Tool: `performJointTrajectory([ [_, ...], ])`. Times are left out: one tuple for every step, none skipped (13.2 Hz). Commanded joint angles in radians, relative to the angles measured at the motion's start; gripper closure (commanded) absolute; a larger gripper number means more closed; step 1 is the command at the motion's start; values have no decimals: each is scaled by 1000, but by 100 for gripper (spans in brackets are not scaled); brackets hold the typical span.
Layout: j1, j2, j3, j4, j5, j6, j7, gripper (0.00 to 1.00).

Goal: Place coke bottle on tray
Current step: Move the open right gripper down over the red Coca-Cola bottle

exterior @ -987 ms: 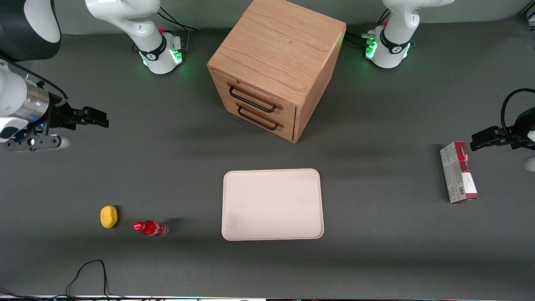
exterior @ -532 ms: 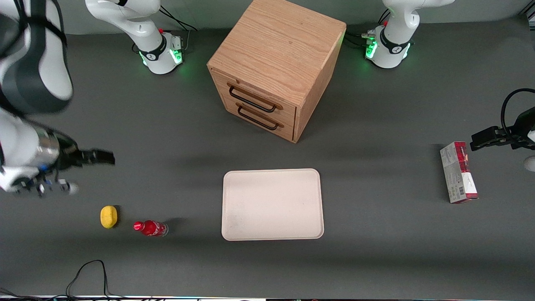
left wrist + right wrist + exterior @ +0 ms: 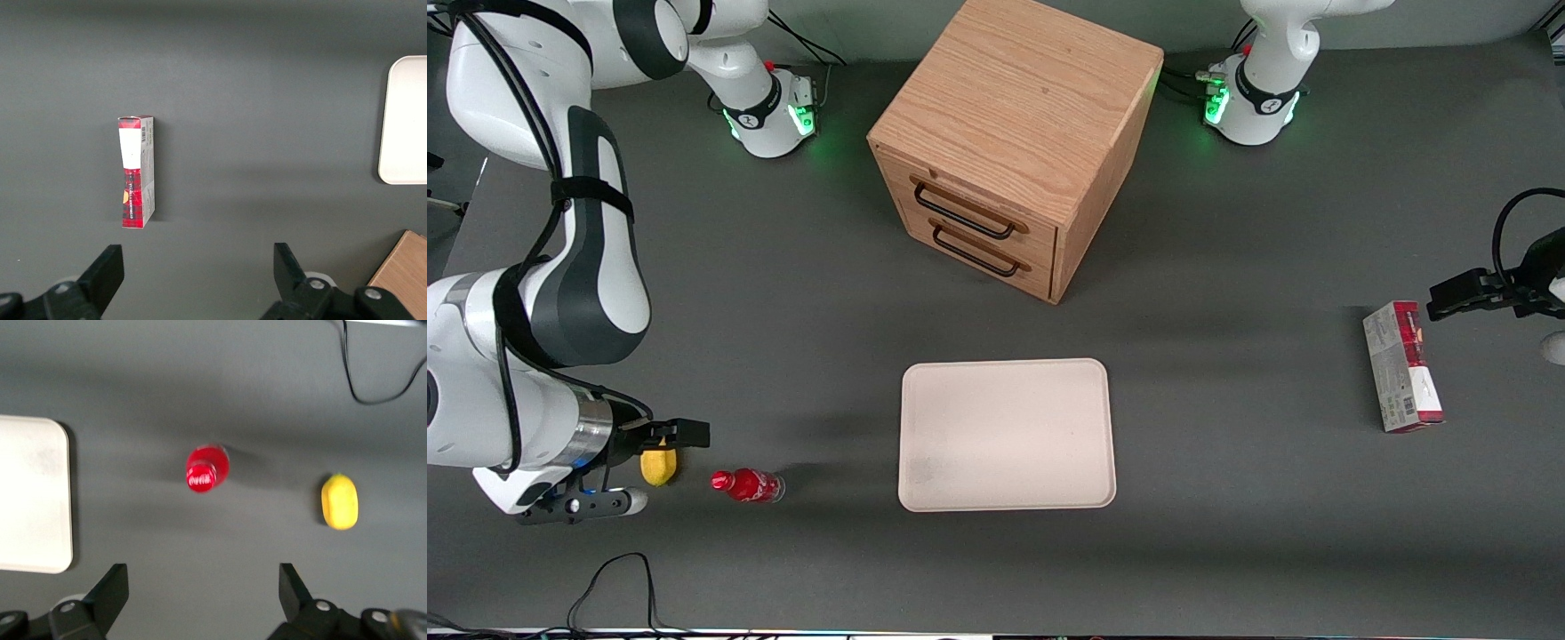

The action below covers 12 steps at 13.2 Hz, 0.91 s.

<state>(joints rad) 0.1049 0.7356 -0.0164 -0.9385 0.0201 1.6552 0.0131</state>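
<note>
Front view: the bottle [image 3: 748, 485] stands on the tabletop [image 3: 1227, 533] near the working arm's end, untouched, with a lemon [image 3: 659, 466] just beside it. The tray [image 3: 1007, 435] lies bare, well apart from the bottle toward the middle of the tabletop, nearer the camera than the cabinet [image 3: 1009, 142]. The gripper [image 3: 680, 433] hangs high above the tabletop, a little farther from the camera than the bottle, and holds nothing. A carton [image 3: 1401, 366] lies toward the parked arm's end.

Right wrist view: looking straight down, the bottle [image 3: 207, 469] shows its red cap, so it is upright. The lemon [image 3: 339, 501] lies apart from it and the tray [image 3: 33, 495] edge shows on the bottle's other flank. The gripper [image 3: 203, 597] has its fingers [image 3: 112, 590] spread wide, and neither the bottle nor the lemon lies between them.

Left wrist view: only the carton [image 3: 137, 171] and corners of the tray [image 3: 404, 120] and the cabinet show.

The step in hand looks like the approach, with no grasp made. The next move calls for shifting the gripper over the cap, then lowering so the fingers straddle the bottle without knocking it over or nudging the lemon.
</note>
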Motion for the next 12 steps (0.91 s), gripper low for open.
performJointTrajectory([
  [1, 66, -1, 43, -6, 46, -25, 0],
  [-1, 82, 1, 43, -5, 66, -27, 0],
  [2, 99, 1, 43, -5, 105, -25, 0],
  [10, 110, 1, 43, -6, 121, -24, 0],
  [15, 114, -1, 43, -8, 123, -21, 0],
  [19, 116, -1, 43, -8, 124, -18, 0],
  [19, 119, -1, 41, -8, 126, -22, 0],
  [19, 123, -1, 37, -8, 139, -21, 0],
  [21, 125, -2, 29, -9, 162, -22, 0],
  [19, 125, -2, 21, -9, 176, -25, 0],
  [19, 125, -2, 17, -11, 176, -25, 0],
  [19, 126, -2, 15, -11, 178, -27, 0],
])
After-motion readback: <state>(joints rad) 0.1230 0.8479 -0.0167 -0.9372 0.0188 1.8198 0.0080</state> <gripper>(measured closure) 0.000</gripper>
